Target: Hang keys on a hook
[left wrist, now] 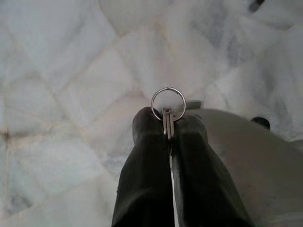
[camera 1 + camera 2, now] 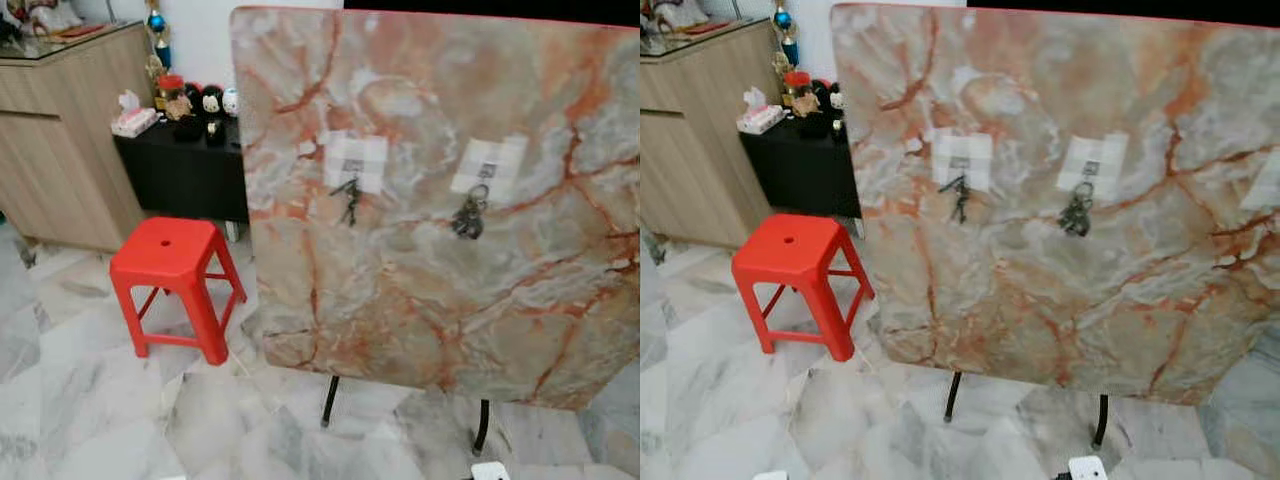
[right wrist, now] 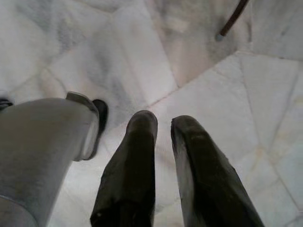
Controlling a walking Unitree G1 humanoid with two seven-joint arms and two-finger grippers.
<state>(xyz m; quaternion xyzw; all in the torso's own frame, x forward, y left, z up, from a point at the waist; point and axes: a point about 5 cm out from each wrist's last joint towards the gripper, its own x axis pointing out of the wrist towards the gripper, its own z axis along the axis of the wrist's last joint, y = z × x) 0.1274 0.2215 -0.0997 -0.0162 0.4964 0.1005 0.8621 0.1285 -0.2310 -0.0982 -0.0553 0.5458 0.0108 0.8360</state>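
Note:
A marble board (image 2: 440, 300) stands upright on black legs before me. Two white patches with hooks are stuck on it: the left hook (image 2: 353, 165) carries a dark key bunch (image 2: 348, 200), the right hook (image 2: 486, 170) carries another key bunch (image 2: 469, 215). A third white patch (image 2: 1268, 180) shows at the board's right edge. In the left wrist view my left gripper (image 1: 169, 125) is shut on a key ring (image 1: 168, 103) with keys, held low over the marble floor. My right gripper (image 3: 163, 124) hangs over the floor, fingers slightly apart and holding nothing.
A red plastic stool (image 2: 175, 280) stands on the floor left of the board. Behind it are a black low table (image 2: 180, 165) with small ornaments and a wooden cabinet (image 2: 60, 140). Marble floor tiles (image 2: 100, 400) lie in front.

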